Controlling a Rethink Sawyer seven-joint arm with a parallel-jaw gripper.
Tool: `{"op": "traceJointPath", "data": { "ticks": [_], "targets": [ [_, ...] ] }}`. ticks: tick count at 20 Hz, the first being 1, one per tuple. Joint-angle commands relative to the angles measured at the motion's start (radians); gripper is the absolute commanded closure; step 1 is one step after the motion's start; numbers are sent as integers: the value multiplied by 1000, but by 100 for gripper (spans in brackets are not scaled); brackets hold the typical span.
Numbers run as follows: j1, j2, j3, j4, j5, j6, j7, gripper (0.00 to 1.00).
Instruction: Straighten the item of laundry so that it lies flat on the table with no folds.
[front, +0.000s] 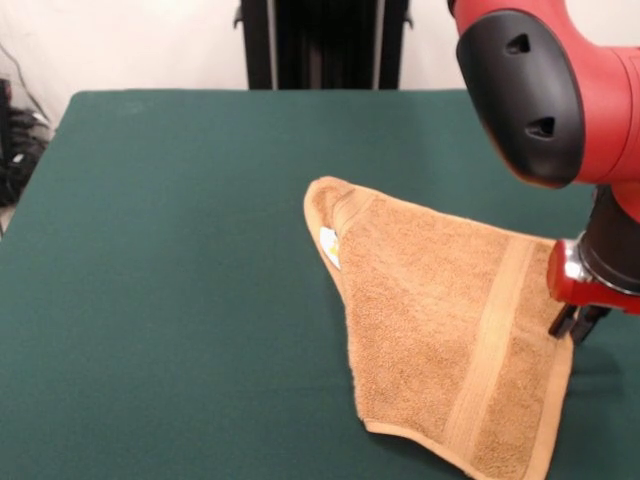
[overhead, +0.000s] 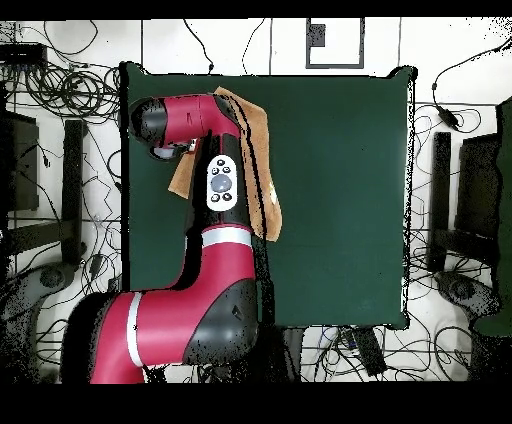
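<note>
The item of laundry (front: 440, 330), a tan-orange towel with a woven band, lies on the right part of the green table (front: 180, 260). Its far left corner is folded over by a small white label (front: 329, 247). The right edge of the towel is raised off the cloth, and my gripper (front: 577, 326) is shut on that edge, low at the picture's right side. In the overhead view the arm (overhead: 222, 185) covers most of the towel (overhead: 262, 150), and only strips of it show on either side. The gripper itself is hidden there.
The big red arm joint (front: 545, 85) hangs over the table's right far part. Cables (overhead: 70, 90) and dark stands ring the table (overhead: 340, 200) on the floor. Green cloth stretches to the towel's left.
</note>
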Motion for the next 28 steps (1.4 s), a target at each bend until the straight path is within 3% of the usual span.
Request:
{"op": "traceJointPath", "data": {
  "ticks": [1,28],
  "targets": [
    [-32,182,8,120,-88,-308,181,100],
    [-114,67,67,261,-26,-209,-23,100]
  ]
}}
